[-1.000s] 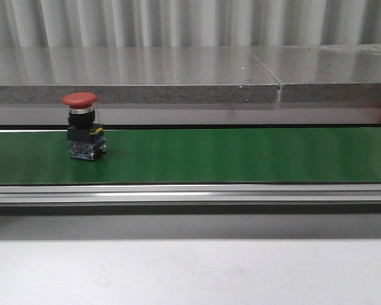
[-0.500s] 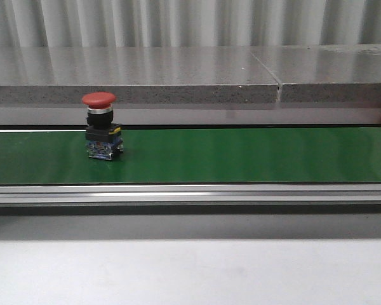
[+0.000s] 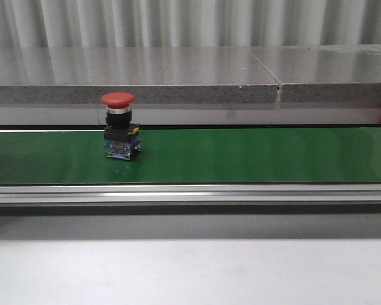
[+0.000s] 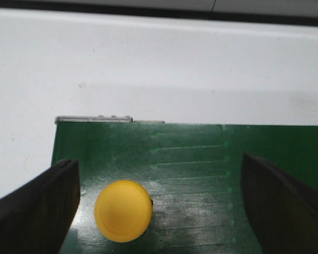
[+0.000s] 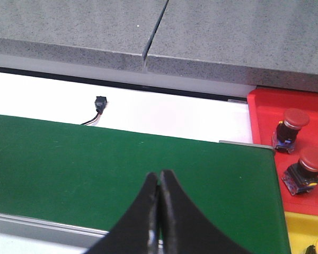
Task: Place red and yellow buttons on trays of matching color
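Red button (image 3: 119, 126) stands upright on the green belt (image 3: 254, 155); we see our left gripper (image 4: 159, 206) spread wide around a yellow button (image 4: 123, 210), our right gripper (image 5: 159, 198) pinched closed, empty.

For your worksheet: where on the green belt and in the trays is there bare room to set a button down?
Green belt lies bare right of the red button. In the right wrist view, the red tray is bare beside its two buttons, which crowd its other side.
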